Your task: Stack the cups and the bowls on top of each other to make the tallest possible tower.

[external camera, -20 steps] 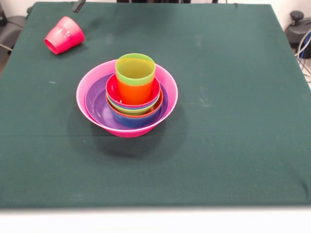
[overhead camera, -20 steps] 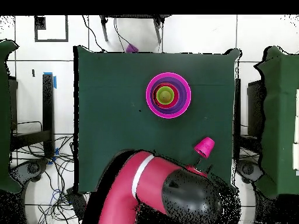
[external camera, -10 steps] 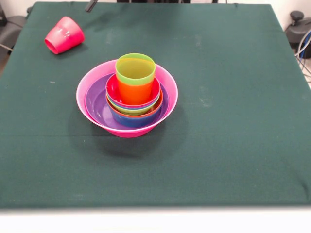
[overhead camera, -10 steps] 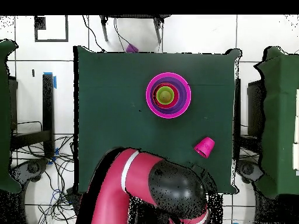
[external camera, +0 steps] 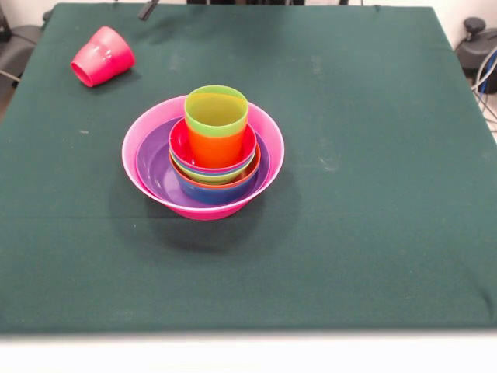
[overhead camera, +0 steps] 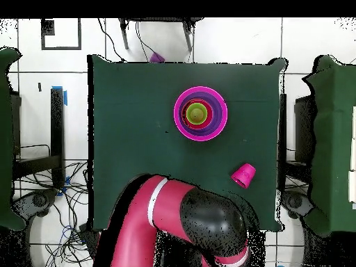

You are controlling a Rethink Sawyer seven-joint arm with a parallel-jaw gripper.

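Green cloth covers the table, and the cups and bowls sit left of its centre in the front view. Largest is the arm, folded back over its own edge of the table in the overhead view, presumably to leave the work clear. Next comes the tower, a little toward 10 o'clock from the table's centre: the pink bowl as base, the purple bowl and smaller bowls nested widest-first for steadiness, the orange cup and lime green cup on top. At 11 o'clock the red-pink cup lies on its side, well apart, not yet stacked. Of the gripper only a dark tip shows at 11 o'clock; whether spread or pressed together I cannot tell.
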